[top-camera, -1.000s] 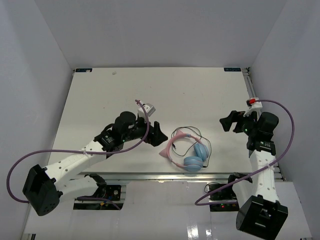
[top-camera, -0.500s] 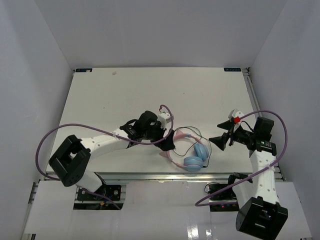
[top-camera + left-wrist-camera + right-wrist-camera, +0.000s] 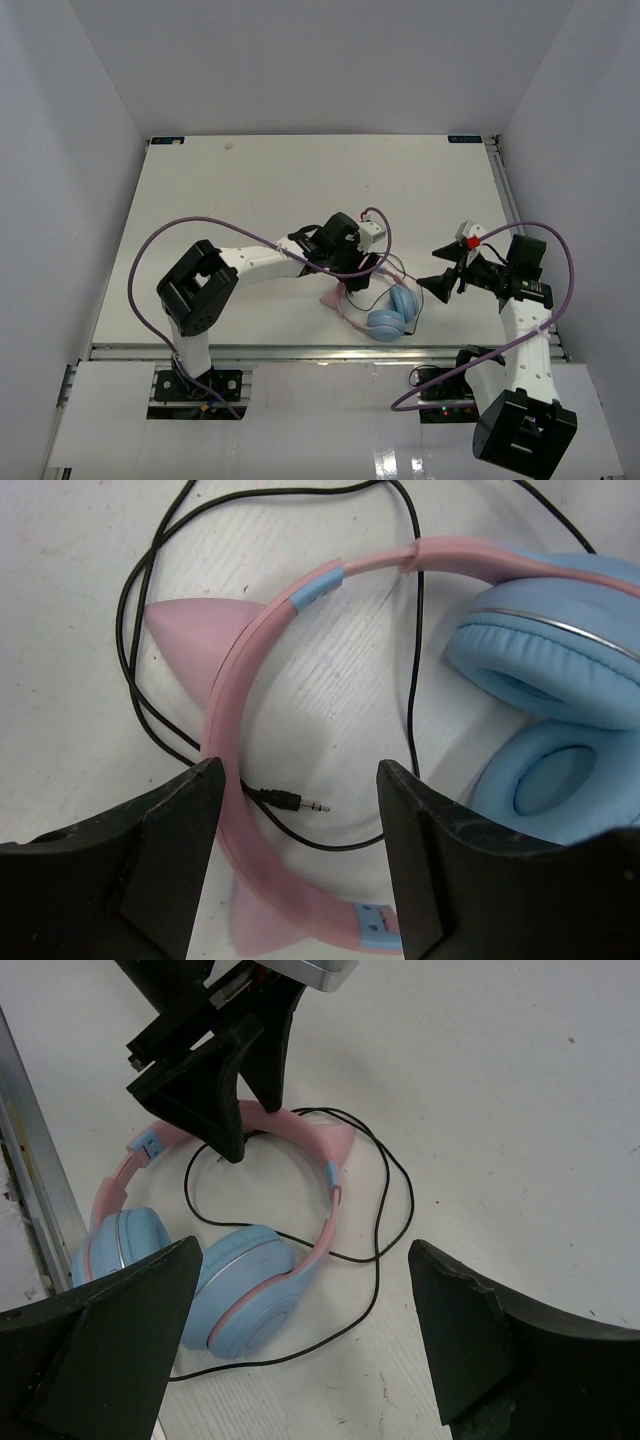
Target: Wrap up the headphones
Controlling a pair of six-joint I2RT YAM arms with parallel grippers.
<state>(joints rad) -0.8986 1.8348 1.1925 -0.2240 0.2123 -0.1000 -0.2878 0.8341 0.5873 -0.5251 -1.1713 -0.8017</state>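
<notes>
Toward the near edge of the table [image 3: 250, 190], a little right of centre, lying flat between the two arms: the headphones [image 3: 378, 300]. Probably light to lift. Springy along the pink headband [image 3: 240, 670], soft at the padded light-blue ear cups [image 3: 560, 670], limp in the thin black cable [image 3: 135, 680]. Best taken by the headband, narrow and firm enough for two fingers. For the cable, pinch close to the bare plug [image 3: 300, 803], lying just inside the band; likely to slide and tangle otherwise. Cable looped loosely round and under the band. Two small pink cat-ear points on the band, short blue bands at its ends. Straddling the headband, jaws apart, nothing clamped yet: left gripper [image 3: 298, 780]. Hanging near on the far side, spread wide and empty: right gripper [image 3: 305, 1260].
</notes>
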